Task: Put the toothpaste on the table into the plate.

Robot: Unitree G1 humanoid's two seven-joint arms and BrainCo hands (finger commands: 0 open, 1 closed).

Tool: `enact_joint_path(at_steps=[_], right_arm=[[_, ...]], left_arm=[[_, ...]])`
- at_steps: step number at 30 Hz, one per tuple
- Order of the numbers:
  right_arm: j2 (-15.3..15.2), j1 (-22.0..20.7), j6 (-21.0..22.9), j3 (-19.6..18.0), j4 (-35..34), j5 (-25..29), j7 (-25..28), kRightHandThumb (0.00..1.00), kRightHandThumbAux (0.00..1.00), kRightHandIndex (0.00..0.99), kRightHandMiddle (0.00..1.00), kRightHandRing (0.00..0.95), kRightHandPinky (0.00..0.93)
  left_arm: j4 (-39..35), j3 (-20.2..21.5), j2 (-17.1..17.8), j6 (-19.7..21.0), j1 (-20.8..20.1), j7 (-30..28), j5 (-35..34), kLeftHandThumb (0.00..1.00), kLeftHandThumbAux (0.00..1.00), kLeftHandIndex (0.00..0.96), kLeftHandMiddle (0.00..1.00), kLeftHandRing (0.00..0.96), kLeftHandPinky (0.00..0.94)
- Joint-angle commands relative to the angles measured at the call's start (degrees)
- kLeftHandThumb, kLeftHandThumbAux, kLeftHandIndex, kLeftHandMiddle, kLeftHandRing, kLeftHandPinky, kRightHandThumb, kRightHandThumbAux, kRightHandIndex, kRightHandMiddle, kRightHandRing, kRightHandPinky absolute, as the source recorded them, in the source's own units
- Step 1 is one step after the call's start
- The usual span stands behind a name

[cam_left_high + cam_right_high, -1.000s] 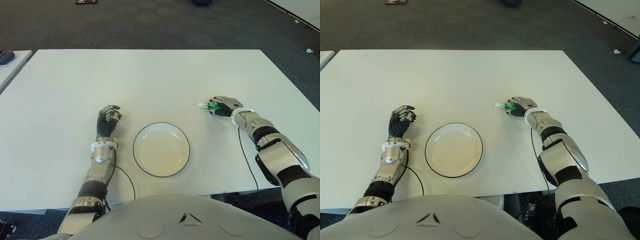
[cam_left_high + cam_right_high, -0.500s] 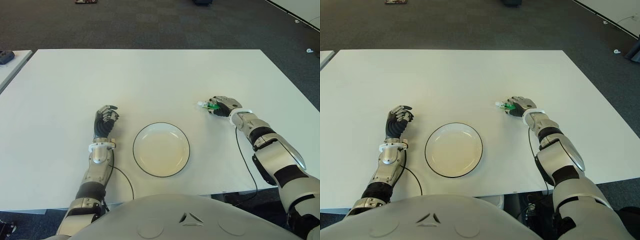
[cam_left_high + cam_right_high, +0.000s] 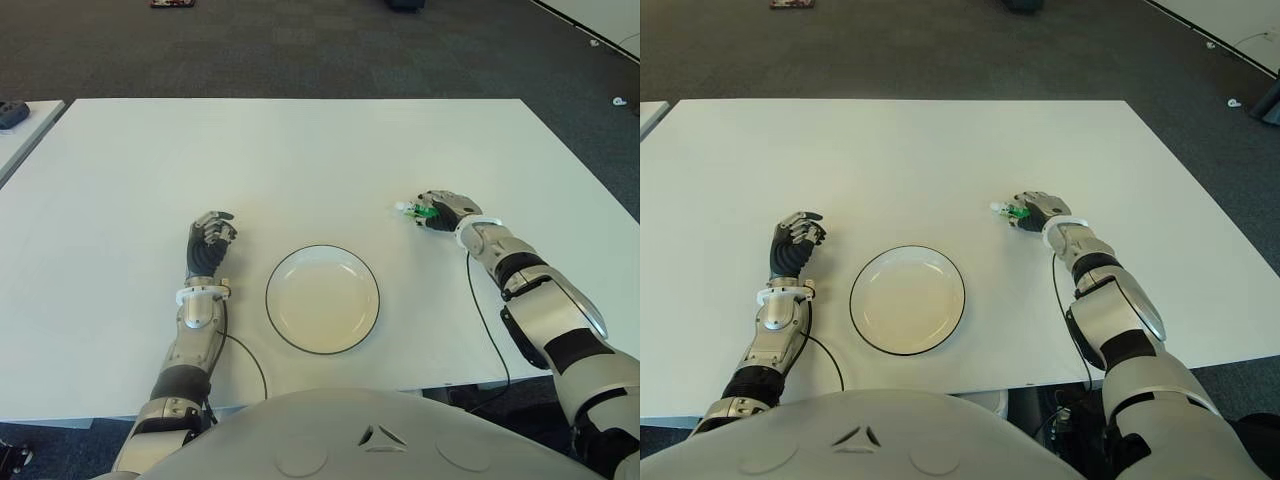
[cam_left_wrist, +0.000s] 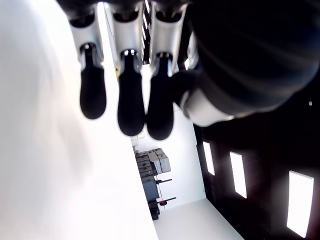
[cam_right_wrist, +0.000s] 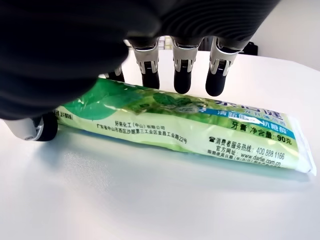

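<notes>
The toothpaste [image 5: 175,117] is a green and white tube lying flat on the white table [image 3: 300,160], right of the plate; its white end [image 3: 403,209] pokes out from under my right hand. My right hand [image 3: 440,208] covers the tube. In the right wrist view its fingers [image 5: 183,75] arch over the tube's far edge and the thumb sits by one end, but the hand has not closed and the tube rests on the table. The round white plate [image 3: 322,298] with a dark rim holds nothing. My left hand [image 3: 208,240] shows left of the plate, fingers curled, holding nothing.
Dark carpet surrounds the table. The corner of another white table [image 3: 25,125] with a dark object on it shows at the far left. A thin black cable [image 3: 250,360] runs from my left forearm near the plate's front left.
My right hand has crept slightly left and farther over the tube. My left hand has drifted a little to the left. The plate and tube have not moved.
</notes>
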Motion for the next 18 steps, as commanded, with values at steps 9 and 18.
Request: enact_joint_path(at_steps=[9,18], right_arm=[[2.8,2.3,-0.3,0.1,0.6,0.3,-2.8,0.698,0.702,0.431,0.69,0.702,0.743],[3.1,2.6,-0.7,-1.5,0.7,1.6,-5.2,0.708,0.717,0.438,0.774,0.771,0.802]], left_arm=[[0.3,0.5,-0.3,0.3,0.4,0.3,-0.8,0.702,0.719,0.436,0.593,0.577,0.553],[0.7,0.5,-0.2,-0.2,0.2,0.2,-1.1,0.702,0.719,0.435,0.597,0.58,0.563]])
